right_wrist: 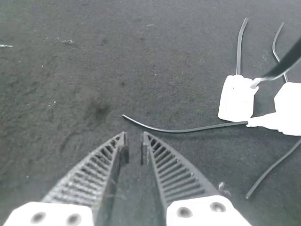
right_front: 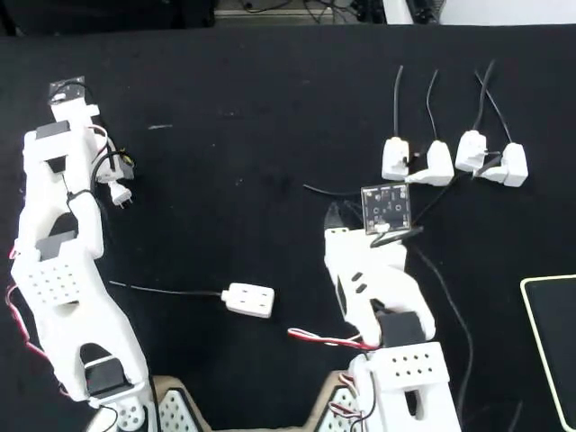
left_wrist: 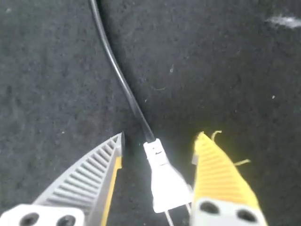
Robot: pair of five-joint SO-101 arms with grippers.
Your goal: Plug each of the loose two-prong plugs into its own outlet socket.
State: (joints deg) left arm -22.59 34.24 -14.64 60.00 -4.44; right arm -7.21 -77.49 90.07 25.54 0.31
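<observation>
The worktop (right_front: 270,90) is covered in black cloth. The left arm (right_front: 63,270) stands at the 9 o'clock side, and the right arm (right_front: 378,288) rises from 6 o'clock, slightly toward 5.

A dark mat (right_front: 551,342) with a pale rim lies at 4 o'clock and is cut off by the edge of the high view.

Four white pieces (right_front: 436,164) with black cables sit in a row at 2 o'clock. It cannot be made out which are plugs and which are sockets. The right arm's wrist board covers the cables just below them. In the right wrist view, one piece (right_wrist: 237,99) shows whole and its neighbour is cut off by the edge.

One outlet socket (right_front: 247,300) lies near 6 o'clock, and its cable runs toward 9 o'clock.

Left jaws: spread, with the plug (left_wrist: 164,183) between them. It sits close against the yellow jaw and clear of the grey one. Whether it touches the yellow jaw cannot be told. Its prongs are cut off by the frame edge.

Right jaws: drawn close together with a thin slit between them, holding nothing, above bare cloth.
</observation>
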